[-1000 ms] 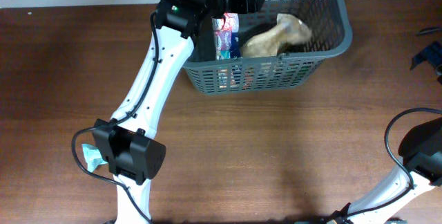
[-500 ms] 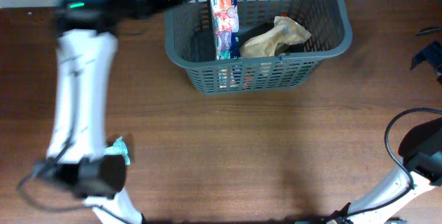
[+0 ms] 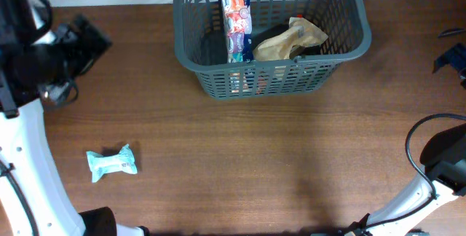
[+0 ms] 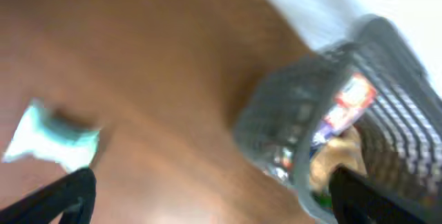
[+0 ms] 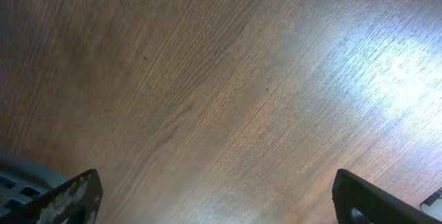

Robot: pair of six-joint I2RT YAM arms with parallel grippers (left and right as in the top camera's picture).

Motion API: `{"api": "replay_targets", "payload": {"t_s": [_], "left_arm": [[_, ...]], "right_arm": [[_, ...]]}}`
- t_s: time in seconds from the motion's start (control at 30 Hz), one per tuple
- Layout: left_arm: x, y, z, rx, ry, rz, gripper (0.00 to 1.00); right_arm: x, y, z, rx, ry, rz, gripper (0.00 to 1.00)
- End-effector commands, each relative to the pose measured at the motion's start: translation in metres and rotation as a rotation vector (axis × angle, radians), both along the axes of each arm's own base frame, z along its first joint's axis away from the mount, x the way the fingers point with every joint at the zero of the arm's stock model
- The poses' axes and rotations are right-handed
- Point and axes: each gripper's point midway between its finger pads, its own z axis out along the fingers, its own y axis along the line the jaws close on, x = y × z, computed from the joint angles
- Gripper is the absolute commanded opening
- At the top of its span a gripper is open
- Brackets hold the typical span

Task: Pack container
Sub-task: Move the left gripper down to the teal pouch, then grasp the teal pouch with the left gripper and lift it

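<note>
The container [image 3: 331, 57], a dark grey slotted basket, stands at the table's far middle. Inside it, a colourful pack [image 3: 236, 25] stands on end beside a crumpled brown paper bag [image 3: 287, 41]. A teal packet [image 3: 111, 162] lies on the wood at the front left. My left gripper [image 3: 86, 41] hangs far left of the basket, away from both. In the blurred left wrist view it [image 4: 214, 203] is open and holds nothing, with the teal packet [image 4: 52, 137] on the left and the container [image 4: 304, 124] on the right. My right gripper [image 5: 221, 200] is open over bare wood.
The right arm [image 3: 444, 159] rises from the front right corner, with a dark part [image 3: 451, 57] at the right edge. A white surface lies behind the table's far edge. A grey edge [image 5: 17, 182] shows at the lower left of the right wrist view.
My left arm has swung from over the basket to the far left, and its jaws have opened wider. The colourful pack stays standing in the basket. The right arm has not moved.
</note>
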Motion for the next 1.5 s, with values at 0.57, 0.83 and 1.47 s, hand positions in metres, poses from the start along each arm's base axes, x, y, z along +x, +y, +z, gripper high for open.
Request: {"api": "replay_targets", "payload": {"t_s": [0.57,0.83,1.47], "left_arm": [[-0.046,0.056,-0.216,-0.246,0.536,0.743,0.99],[-0.071,0.049,-0.301,-0.244,0.619,0.789,0.99],[-0.102,0.056,-0.355,-0.141,0.643,0.805,0.99]], "right_arm": [[-0.002,-0.002,-0.002,-0.01,0.014,0.004,0.99],[-0.002,-0.002,-0.002,-0.01,0.014,0.004,0.99],[-0.002,-0.002,-0.002,-0.01,0.014,0.004,0.99]]}}
